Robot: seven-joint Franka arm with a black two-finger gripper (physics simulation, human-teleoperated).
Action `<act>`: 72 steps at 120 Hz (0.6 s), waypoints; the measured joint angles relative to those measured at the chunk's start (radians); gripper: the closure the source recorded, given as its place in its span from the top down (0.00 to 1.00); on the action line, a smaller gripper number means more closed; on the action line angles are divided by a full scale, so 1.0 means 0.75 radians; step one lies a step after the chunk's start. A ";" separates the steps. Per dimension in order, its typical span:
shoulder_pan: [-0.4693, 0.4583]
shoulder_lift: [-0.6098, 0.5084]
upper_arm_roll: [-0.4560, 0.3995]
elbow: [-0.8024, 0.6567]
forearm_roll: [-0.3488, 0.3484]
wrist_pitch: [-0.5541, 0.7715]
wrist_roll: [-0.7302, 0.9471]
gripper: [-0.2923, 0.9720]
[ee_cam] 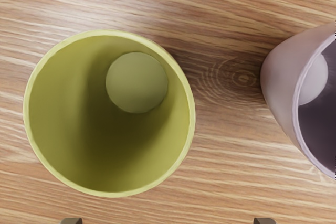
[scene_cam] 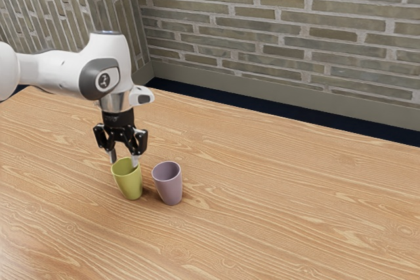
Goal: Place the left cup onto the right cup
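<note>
Jaws spread above yellow-green tapered cup (scene_cam: 128, 181), rim contact unclear; mauve tapered cup (scene_cam: 168, 185) just beside it, wrist view crops it.

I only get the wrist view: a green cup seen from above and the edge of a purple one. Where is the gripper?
Observer: The gripper hangs open just over the green cup.
Operator: Is the purple one a whole cup, standing?
Observer: Yes, the purple cup stands upright on the table.
Operator: What's behind them?
Observer: A brick wall runs along the table's far side.
</note>
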 joint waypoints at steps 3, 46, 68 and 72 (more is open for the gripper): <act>-0.001 0.002 0.000 0.000 0.000 0.001 0.000 0.54; -0.001 0.025 0.000 -0.001 -0.011 0.017 0.000 0.54; -0.003 0.038 0.003 0.001 -0.014 0.019 0.000 0.54; -0.005 0.042 0.007 0.002 -0.014 0.020 0.000 0.54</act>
